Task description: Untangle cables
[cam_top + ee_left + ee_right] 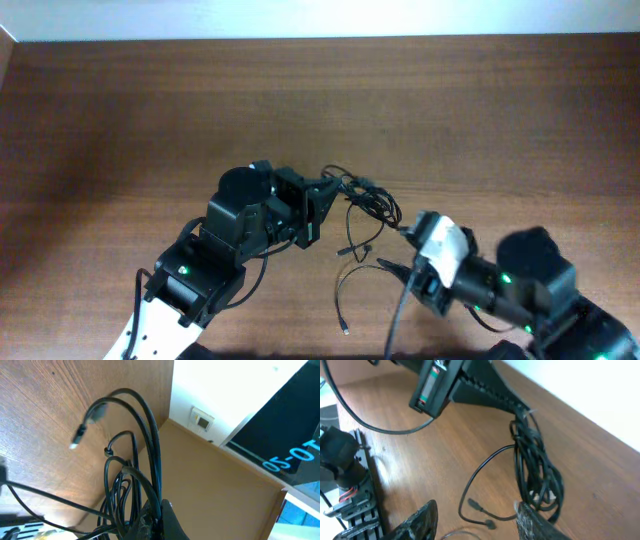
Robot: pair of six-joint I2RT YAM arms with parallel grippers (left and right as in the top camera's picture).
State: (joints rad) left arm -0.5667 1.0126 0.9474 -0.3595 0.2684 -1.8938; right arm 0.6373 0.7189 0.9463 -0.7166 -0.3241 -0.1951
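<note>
The cables (pixel 368 198) are a tangle of thin black cords held up above the middle of the table, with loose strands (pixel 347 288) trailing toward the front. My left gripper (pixel 326 192) is shut on the tangle's left side. In the left wrist view the cords (pixel 150 445) rise from the pinched jaws (pixel 161 516), and a small plug (pixel 79 435) hangs free. My right gripper (pixel 400 250) stands open just right of the tangle. In the right wrist view its fingers (pixel 422 521) straddle two loose plug ends (pixel 479 508), and the bundle (pixel 536 467) lies beside the right finger.
The brown wooden table (pixel 150 110) spreads to the back and left. A pale wall edge (pixel 300 20) runs along the far side. The left arm's body (pixel 445 382) and its thick black cable (pixel 375 425) hang above the table in the right wrist view.
</note>
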